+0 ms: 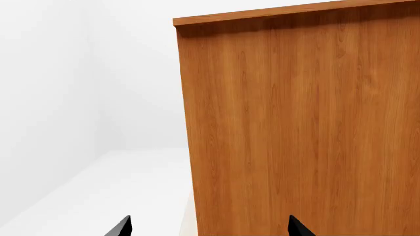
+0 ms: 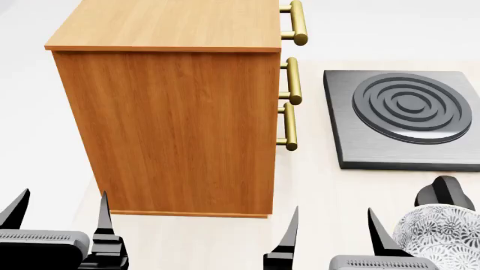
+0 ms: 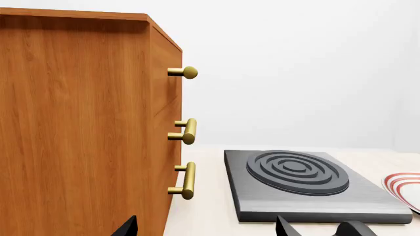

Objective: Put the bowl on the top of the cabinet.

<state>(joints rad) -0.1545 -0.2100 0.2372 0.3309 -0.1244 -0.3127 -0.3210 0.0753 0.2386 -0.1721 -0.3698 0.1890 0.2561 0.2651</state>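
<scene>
A: Status of the cabinet (image 2: 172, 124)?
B: Its flat top is bare; placement not done.
A: The bowl (image 2: 441, 232)?
B: On the tabletop (image 2: 315, 185), near right, by the right gripper (image 2: 334, 228); contents not visible.
A: Fingers?
B: Both sets apart, holding nothing; left gripper (image 2: 60, 211) included. Grasp, lift and placement remain.

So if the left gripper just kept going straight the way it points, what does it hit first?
Most likely the cabinet: its plain wooden side fills the right part of the left wrist view ahead of the left gripper, whose fingers stand apart with nothing between them.
</scene>
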